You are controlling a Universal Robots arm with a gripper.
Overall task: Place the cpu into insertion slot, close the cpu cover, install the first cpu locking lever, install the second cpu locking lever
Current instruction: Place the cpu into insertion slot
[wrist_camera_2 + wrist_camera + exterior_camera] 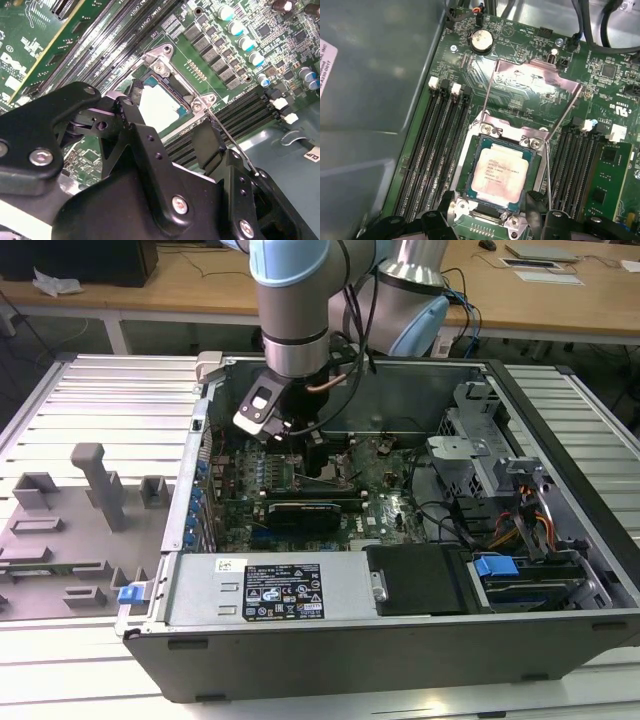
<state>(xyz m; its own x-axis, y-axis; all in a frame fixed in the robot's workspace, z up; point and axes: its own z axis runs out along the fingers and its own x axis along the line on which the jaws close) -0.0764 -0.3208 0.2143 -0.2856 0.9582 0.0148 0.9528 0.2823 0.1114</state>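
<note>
The cpu (500, 172) lies silver face up in the insertion slot (465, 172), flat inside the dark frame on the green board. The cpu cover (535, 80) stands tilted back from its hinge, open. Two thin wire levers (487, 95) rise beside it, unlatched. My gripper (495, 201) is open just above one edge of the slot, its black fingertips (536, 199) apart and holding nothing. In the second wrist view the gripper (167, 120) straddles the cpu (160, 107), with one lever (230, 142) running past a finger. In the exterior view the gripper (318, 455) reaches down into the computer case (350, 640).
Long black memory slots (432, 150) flank the socket on both sides. A round battery (481, 40) and cables lie beyond the cover. The case holds a grey power supply (285, 590), drive cages (480, 465) and a card (305, 512). A grey fixture tray (70, 530) lies at the exterior view's left.
</note>
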